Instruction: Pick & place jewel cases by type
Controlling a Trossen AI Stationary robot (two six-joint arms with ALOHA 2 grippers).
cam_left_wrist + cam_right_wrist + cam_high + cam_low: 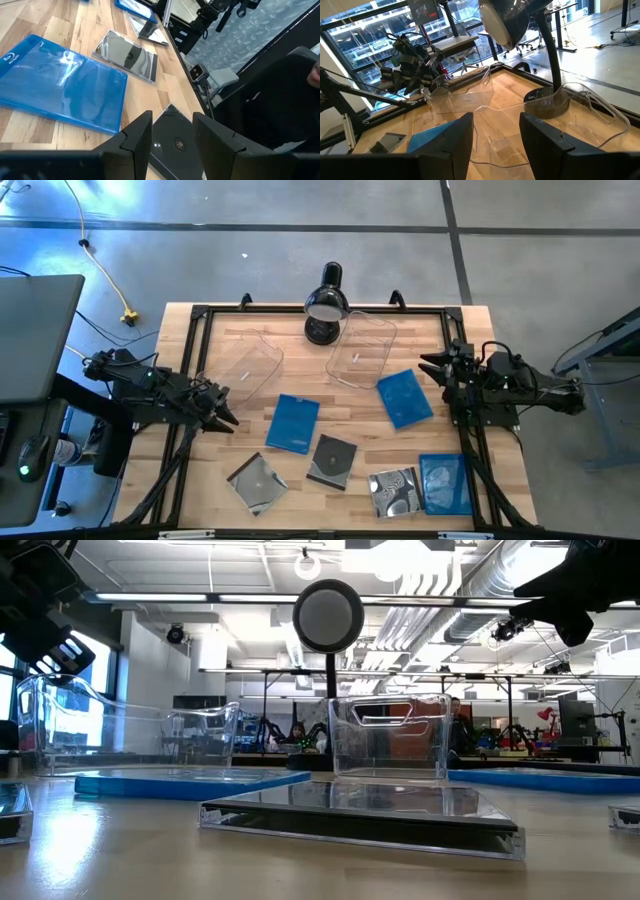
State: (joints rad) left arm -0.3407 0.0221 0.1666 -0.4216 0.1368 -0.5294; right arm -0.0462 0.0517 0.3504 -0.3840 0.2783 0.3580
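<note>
Six jewel cases lie flat on the wooden table. Three are blue (294, 423), (404, 398), (443, 483). Three are clear or dark grey (257, 483), (332, 461), (395, 492). My left gripper (215, 405) hovers open near the table's left edge, left of the middle blue case. In its wrist view, its fingers (172, 140) stand above a clear case (175, 147), beside the blue case (60, 87) and a dark case (127, 52). My right gripper (435, 368) hovers open at the right edge, beside the right blue case; its fingers (495, 135) point across the table.
Two clear plastic tubs (245, 365), (362, 348) stand on the far half of the table, with a black desk lamp (325, 302) at the far edge between them. A black frame (200, 315) runs round the tabletop. Bare wood shows between the tubs and the cases.
</note>
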